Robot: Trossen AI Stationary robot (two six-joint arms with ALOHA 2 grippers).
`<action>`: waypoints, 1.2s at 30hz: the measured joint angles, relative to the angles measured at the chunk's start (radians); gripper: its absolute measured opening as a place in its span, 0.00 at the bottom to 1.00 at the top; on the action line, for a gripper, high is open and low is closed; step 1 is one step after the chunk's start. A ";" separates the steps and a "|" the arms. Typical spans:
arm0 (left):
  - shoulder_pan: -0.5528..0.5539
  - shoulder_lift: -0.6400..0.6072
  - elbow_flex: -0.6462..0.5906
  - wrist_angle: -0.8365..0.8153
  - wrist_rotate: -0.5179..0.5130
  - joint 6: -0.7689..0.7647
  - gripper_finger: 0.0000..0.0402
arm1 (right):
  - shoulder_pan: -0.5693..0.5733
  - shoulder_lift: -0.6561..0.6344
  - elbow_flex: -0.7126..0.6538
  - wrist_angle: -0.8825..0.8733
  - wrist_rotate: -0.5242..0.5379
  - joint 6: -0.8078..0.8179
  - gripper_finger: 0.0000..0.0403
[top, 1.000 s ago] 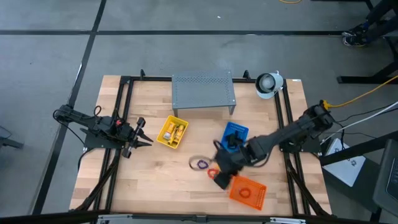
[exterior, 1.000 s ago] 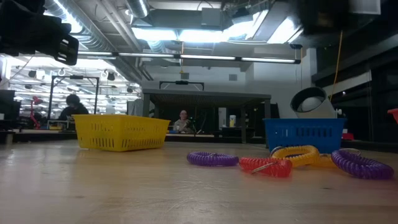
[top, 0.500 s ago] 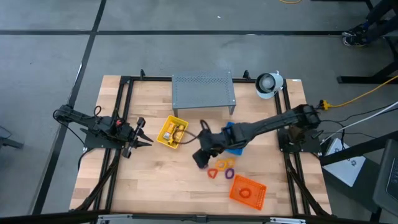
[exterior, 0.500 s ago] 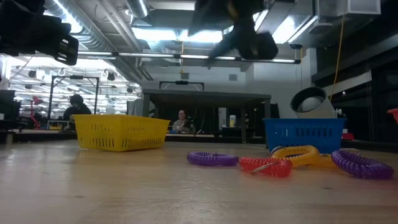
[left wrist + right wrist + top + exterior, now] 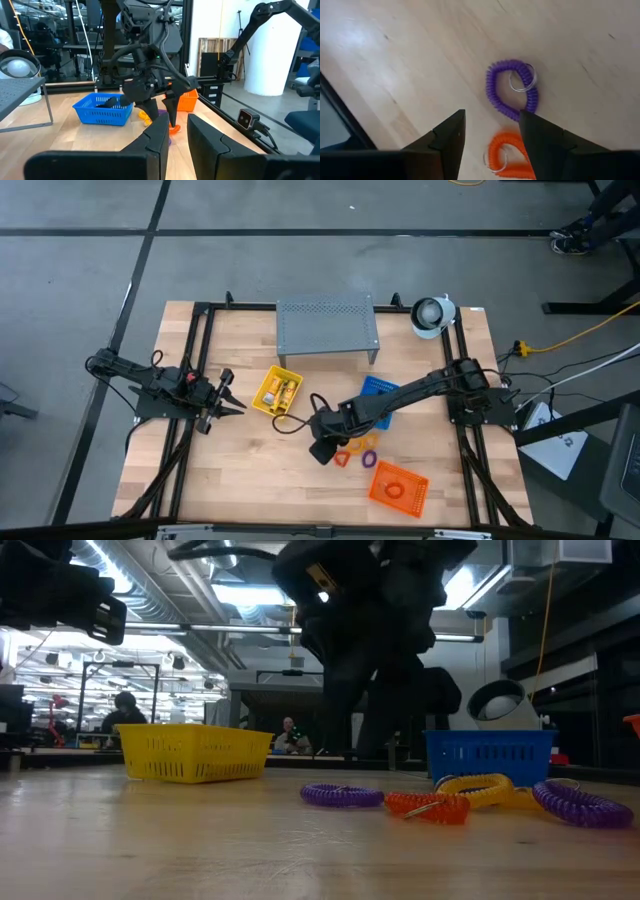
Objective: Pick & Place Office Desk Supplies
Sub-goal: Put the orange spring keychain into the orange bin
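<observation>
Several coiled loops lie flat on the wood. One purple loop with a metal ring is beneath my right gripper, which is open and hovers above it, pointing down. An orange-red loop, two yellow loops and a second purple loop lie just to the right. My left gripper waits nearly closed at the table's left side. Yellow-and-white packets fill the yellow tray.
The blue tray holds dark items. The orange tray near the front edge has a loop inside. A grey perforated stand and a white round object sit at the far edge. Bare wood lies left of the loops.
My right gripper has moved from beside the orange tray toward the table's left, over the loops. It has then come down above the left purple loop. The loops have stayed where they were.
</observation>
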 joint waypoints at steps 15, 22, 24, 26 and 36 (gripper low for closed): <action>0.000 0.000 0.000 0.000 0.000 0.000 0.16 | -0.034 0.037 0.001 -0.049 0.019 0.028 0.46; 0.000 0.000 0.000 0.000 0.000 0.000 0.17 | -0.042 0.043 0.001 -0.057 0.024 0.050 0.46; 0.000 0.000 0.000 0.000 0.000 0.000 0.16 | -0.045 0.062 0.002 -0.063 0.012 0.054 0.46; 0.000 0.000 0.000 0.000 0.000 0.000 0.16 | -0.046 0.080 0.003 -0.059 -0.023 0.056 0.46; 0.000 0.000 0.000 0.000 0.000 0.000 0.16 | -0.048 0.094 0.022 -0.081 -0.045 0.064 0.34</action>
